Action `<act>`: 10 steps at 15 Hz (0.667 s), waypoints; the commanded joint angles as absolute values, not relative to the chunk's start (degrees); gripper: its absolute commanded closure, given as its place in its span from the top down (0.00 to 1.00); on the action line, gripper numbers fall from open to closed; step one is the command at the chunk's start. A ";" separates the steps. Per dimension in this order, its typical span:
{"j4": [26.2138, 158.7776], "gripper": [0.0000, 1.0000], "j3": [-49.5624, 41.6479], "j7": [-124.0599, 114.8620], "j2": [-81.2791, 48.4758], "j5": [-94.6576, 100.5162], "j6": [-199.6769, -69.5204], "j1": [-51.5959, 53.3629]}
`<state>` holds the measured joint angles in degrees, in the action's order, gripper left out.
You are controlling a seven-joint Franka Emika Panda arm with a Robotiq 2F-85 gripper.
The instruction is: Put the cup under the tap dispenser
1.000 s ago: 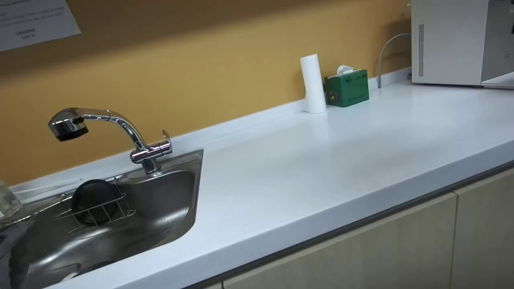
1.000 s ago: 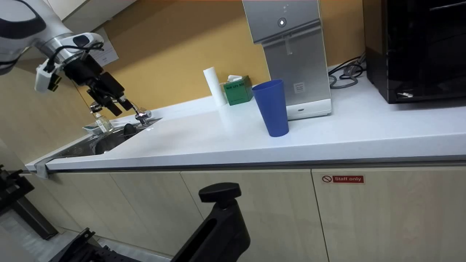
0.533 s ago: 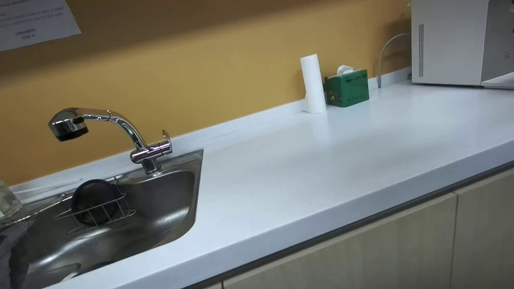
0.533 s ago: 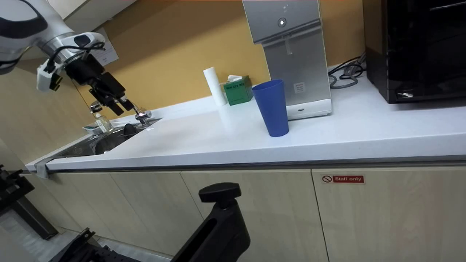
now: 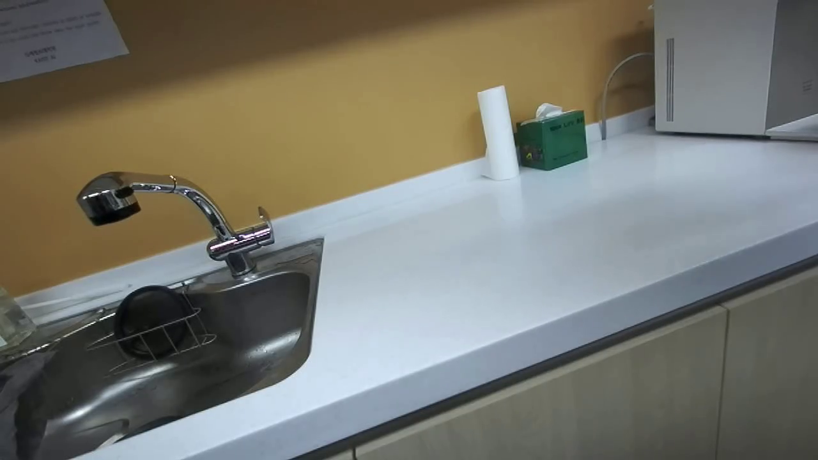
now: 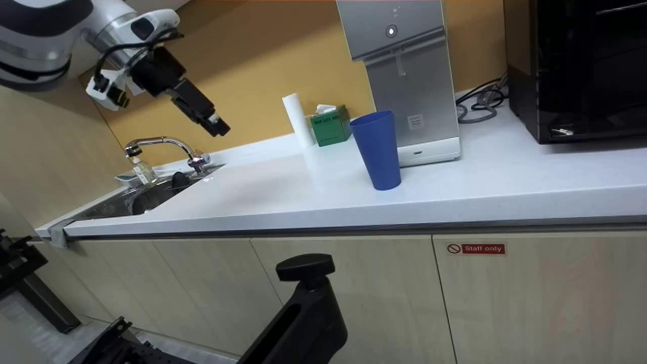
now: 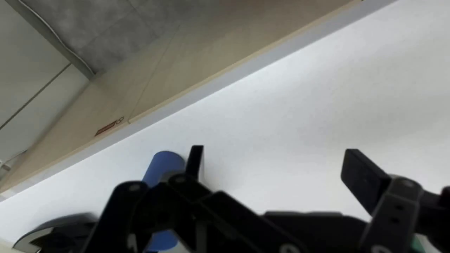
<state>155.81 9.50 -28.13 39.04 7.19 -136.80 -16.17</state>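
I judge the task barely begun: the blue cup [image 6: 376, 151] stands on the counter [image 6: 283, 189], well apart from the chrome tap [image 5: 204, 203], so grasping, carrying and placing are all left. My gripper [image 7: 274, 160] hangs above the counter, jaws apart and holding nothing; the cup is lower, on the side away from the sink [image 5: 259, 319], partly hidden behind the gripper in the wrist view
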 commanded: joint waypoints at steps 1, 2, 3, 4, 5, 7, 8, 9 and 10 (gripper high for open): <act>156.12 1.00 10.75 -34.20 37.30 14.08 -145.89 -24.27; 156.01 1.00 11.58 -35.76 36.41 16.54 -148.62 -27.37; 155.92 1.00 12.49 -37.64 35.60 19.03 -150.75 -30.58; 155.87 1.00 12.88 -38.78 34.95 20.80 -152.03 -32.76; 155.93 1.00 13.23 -39.06 34.39 22.93 -152.66 -34.84; 156.16 1.00 13.74 -38.76 33.23 26.00 -153.58 -37.80; 156.24 1.00 13.94 -38.98 32.67 26.81 -154.10 -38.80; 156.37 1.00 14.59 -40.58 32.52 27.45 -154.78 -40.08; 156.04 1.00 12.52 -36.65 32.92 25.49 -153.06 -37.44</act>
<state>156.17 13.16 -36.45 32.92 25.08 -153.39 -38.11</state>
